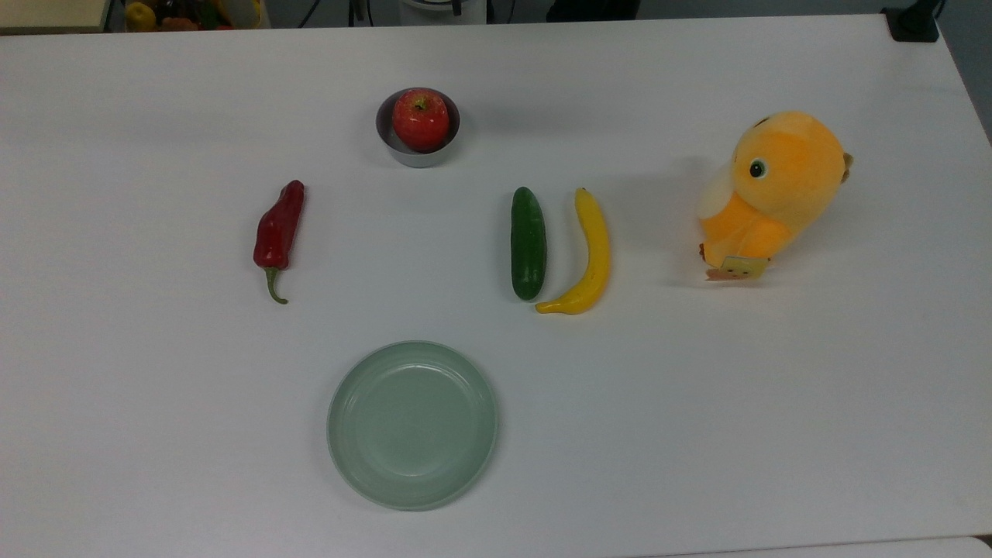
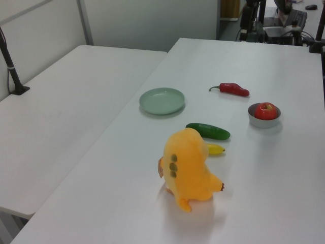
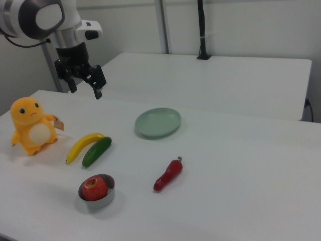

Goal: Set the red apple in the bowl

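Red apple [image 1: 420, 118] seated inside the bowl [image 1: 418, 156], stem up, filling it nearly wall to wall and rising above the grey rim; same seen in the right view, apple [image 3: 95, 188] nested in bowl [image 3: 104, 200], and in the left view, apple [image 2: 265, 110] in bowl [image 2: 263, 121]. Bowl standing on the white table [image 1: 697, 403].

Taking the bowl as landmark, in the top view: chili pepper [image 1: 278, 232] below and to the top view's left, well apart; cucumber [image 1: 528, 242] below and to the top view's right, with banana [image 1: 588, 257] just beside the cucumber on its far side, almost parallel. Pale green dish [image 1: 412, 424] straight below the bowl, well apart, holding nothing. Orange plush toy [image 1: 771, 190] far to the top view's right of the bowl, upright.

In the right view: gripper [image 3: 84, 82] raised well above the table, on the bowl's side of it. Fingers [image 3: 98, 91] spread apart, gripping nothing.
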`<act>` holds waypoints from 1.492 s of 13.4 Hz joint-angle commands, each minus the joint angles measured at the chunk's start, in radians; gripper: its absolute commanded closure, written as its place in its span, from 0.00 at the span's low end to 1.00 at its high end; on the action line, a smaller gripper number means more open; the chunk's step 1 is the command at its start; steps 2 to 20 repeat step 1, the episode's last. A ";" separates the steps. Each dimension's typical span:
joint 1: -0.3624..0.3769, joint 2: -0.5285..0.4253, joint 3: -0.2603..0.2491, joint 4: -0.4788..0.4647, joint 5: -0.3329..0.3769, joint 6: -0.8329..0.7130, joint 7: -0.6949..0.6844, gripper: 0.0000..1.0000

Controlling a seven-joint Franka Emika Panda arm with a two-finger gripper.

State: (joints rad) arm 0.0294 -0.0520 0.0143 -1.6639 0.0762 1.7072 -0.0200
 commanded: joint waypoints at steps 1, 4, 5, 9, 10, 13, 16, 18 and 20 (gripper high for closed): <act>0.009 0.007 -0.007 0.016 0.004 0.009 0.009 0.00; 0.009 0.007 -0.007 0.016 0.004 0.009 0.009 0.00; 0.009 0.007 -0.007 0.016 0.004 0.009 0.009 0.00; 0.009 0.007 -0.007 0.016 0.004 0.009 0.009 0.00; 0.009 0.007 -0.007 0.016 0.004 0.009 0.009 0.00; 0.009 0.007 -0.007 0.016 0.004 0.009 0.009 0.00; 0.009 0.007 -0.007 0.016 0.004 0.009 0.009 0.00; 0.009 0.007 -0.007 0.016 0.004 0.009 0.009 0.00; 0.009 0.007 -0.007 0.016 0.004 0.009 0.009 0.00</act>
